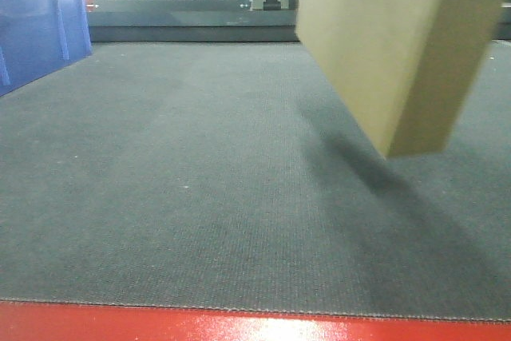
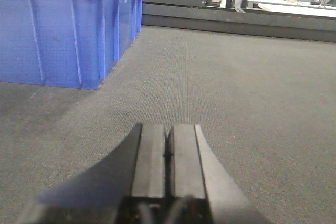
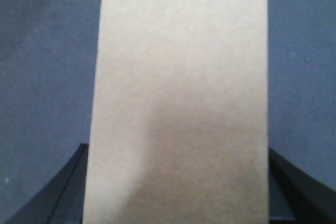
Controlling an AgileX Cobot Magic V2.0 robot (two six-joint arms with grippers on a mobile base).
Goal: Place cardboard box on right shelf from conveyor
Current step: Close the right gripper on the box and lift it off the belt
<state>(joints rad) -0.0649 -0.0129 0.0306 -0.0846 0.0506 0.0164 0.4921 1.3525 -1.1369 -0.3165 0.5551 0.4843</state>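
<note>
The tan cardboard box [image 1: 399, 45] hangs tilted in the air at the upper right, clear of the dark grey conveyor [image 1: 200, 197], and casts a shadow on the belt. In the right wrist view the cardboard box [image 3: 178, 77] fills the middle. My right gripper [image 3: 176, 153] is shut on it, with one black finger showing at each side of the carton. My left gripper [image 2: 168, 127] is shut with nothing in it, its pads pressed together low over the conveyor [image 2: 252, 103]. The right shelf is out of view.
A large blue plastic bin [image 2: 63, 30] stands on the belt to the left, also seen as the bin [image 1: 40, 29] at the far left. A dark metal frame [image 1: 192, 13] runs along the belt's far side. The red front edge [image 1: 239, 327] lies nearest.
</note>
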